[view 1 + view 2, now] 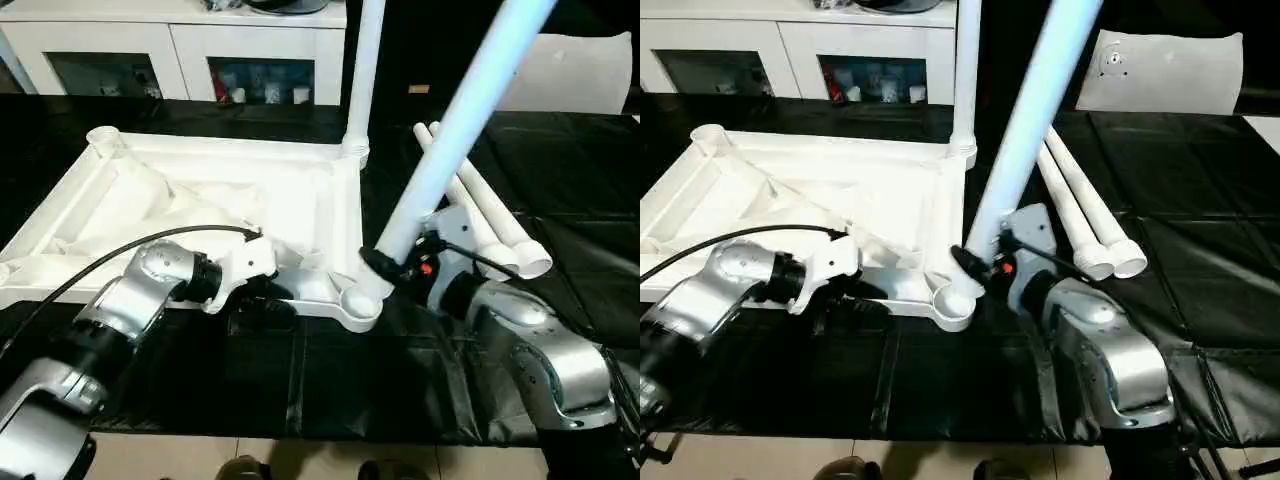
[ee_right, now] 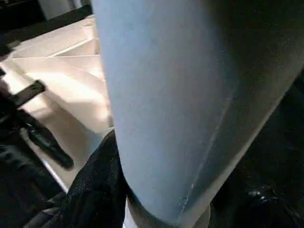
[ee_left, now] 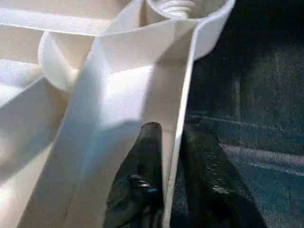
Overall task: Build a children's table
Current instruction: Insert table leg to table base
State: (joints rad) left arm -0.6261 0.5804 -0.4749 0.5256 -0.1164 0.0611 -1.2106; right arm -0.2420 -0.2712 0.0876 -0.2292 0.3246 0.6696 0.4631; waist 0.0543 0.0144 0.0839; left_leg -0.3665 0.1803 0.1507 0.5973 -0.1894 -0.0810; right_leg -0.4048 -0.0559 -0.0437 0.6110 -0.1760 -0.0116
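Children's table top (image 1: 250,190) is laid upside down on the black tabletop (image 1: 580,200), one leg (image 1: 364,70) already upright in its far corner socket. Two spare legs (image 1: 490,215) are seen just beside it — a white cabinet (image 1: 180,50) behind. A tilted leg (image 1: 450,140) is gripped by the right gripper (image 1: 385,265) at the near socket (image 1: 358,303). In the left wrist view, the rim (image 3: 183,109) is pinched between the left gripper's (image 3: 173,161) fingers (image 3: 147,156).

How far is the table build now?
Done: one leg stands upright in a far corner of the top. In hand: the right gripper holds a second leg, tilted, at the near socket; the left gripper straddles the top's rim. Left: two legs lying on the black surface.
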